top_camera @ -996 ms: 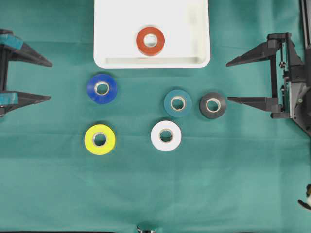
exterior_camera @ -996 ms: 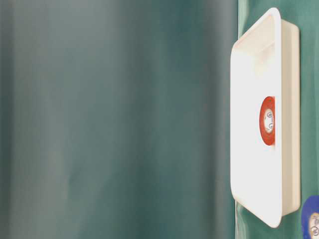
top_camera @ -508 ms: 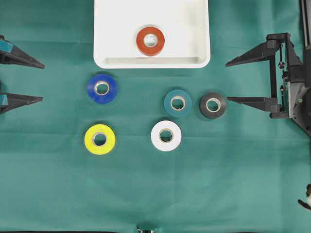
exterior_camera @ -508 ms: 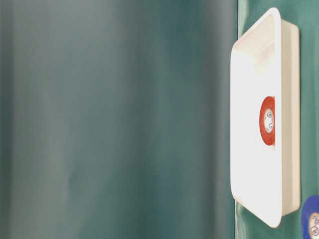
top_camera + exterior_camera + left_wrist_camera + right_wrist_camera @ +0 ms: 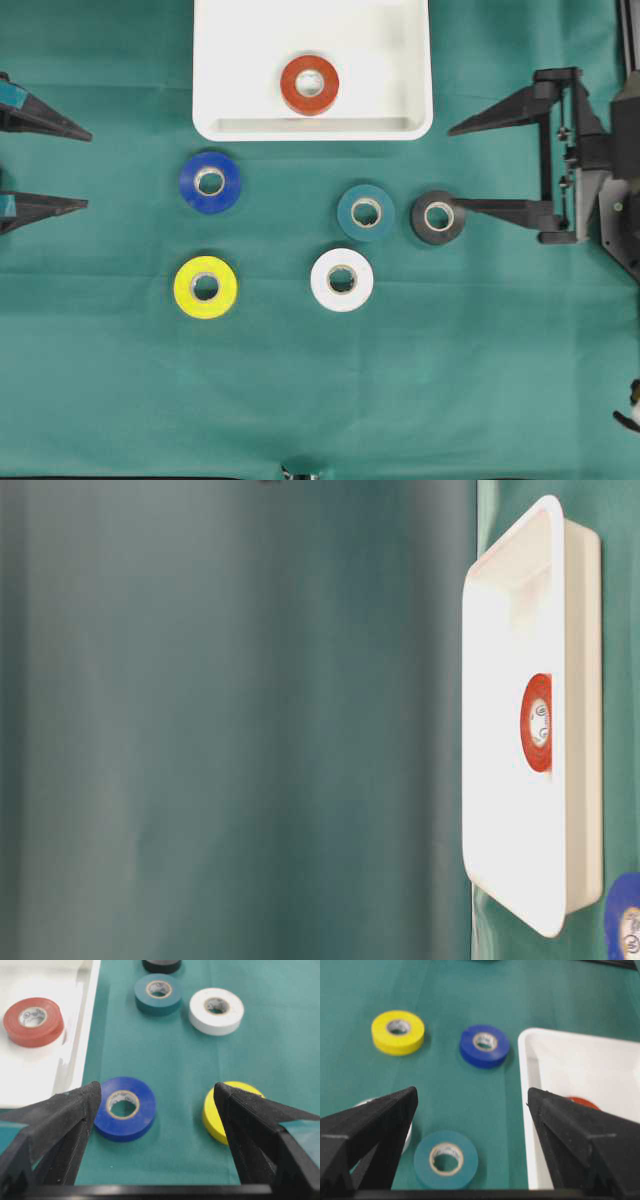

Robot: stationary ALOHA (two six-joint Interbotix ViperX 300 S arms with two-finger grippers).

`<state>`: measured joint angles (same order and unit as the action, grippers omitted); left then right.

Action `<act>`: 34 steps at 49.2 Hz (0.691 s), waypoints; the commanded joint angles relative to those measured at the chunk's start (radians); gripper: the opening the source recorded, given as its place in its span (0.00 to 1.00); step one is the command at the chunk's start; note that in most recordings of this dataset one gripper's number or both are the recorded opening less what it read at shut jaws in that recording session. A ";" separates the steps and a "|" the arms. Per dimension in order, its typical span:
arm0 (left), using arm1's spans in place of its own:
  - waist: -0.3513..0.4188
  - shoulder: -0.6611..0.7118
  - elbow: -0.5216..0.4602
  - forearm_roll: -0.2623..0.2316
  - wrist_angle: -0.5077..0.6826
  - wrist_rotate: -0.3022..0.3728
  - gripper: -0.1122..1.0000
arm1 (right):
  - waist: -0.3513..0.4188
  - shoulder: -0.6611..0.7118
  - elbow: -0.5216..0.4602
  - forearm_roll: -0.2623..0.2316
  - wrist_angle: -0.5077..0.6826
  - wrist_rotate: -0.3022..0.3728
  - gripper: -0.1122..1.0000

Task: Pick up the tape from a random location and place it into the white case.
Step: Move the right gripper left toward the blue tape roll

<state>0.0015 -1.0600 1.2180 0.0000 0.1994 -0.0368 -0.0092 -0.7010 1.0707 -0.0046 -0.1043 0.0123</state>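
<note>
Change: right hand (image 5: 455, 165) has advanced toward the black tape roll (image 5: 437, 217); lower finger now overlaps it.
Right hand: spread wide, empty.
Left hand (image 5: 60, 168): wide, empty, retreated.
White case (image 5: 230, 90): holds red tape roll (image 5: 309, 85).
Meaning: black roll likely next.

Robot lab tabletop, green cloth (image 5: 420, 380) covering the table, two fixed robot arms facing in

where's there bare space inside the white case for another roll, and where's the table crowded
In the white case, the floor is bare left and right of the red roll. On the cloth, the teal roll, black roll and white roll bunch closely. The wide strip below the yellow roll is bare.
</note>
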 commanded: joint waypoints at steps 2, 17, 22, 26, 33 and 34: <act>0.002 0.006 -0.012 -0.002 -0.009 0.002 0.98 | -0.002 0.069 -0.078 0.002 -0.021 0.000 0.91; 0.002 0.006 -0.012 -0.002 -0.009 0.002 0.98 | 0.008 0.313 -0.291 -0.002 -0.018 -0.006 0.91; 0.002 0.008 -0.012 -0.002 -0.011 0.002 0.98 | 0.011 0.388 -0.367 -0.002 -0.017 -0.006 0.91; 0.002 0.008 -0.012 -0.002 -0.011 0.003 0.98 | 0.014 0.446 -0.430 -0.002 -0.015 -0.006 0.91; 0.002 0.009 -0.012 -0.002 -0.011 0.003 0.98 | 0.015 0.541 -0.534 -0.002 -0.014 -0.006 0.91; 0.003 0.009 -0.012 -0.002 -0.011 0.003 0.98 | 0.015 0.555 -0.549 0.000 -0.014 -0.006 0.91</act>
<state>0.0015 -1.0600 1.2180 0.0000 0.1979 -0.0353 0.0031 -0.1764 0.5952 -0.0046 -0.1150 0.0077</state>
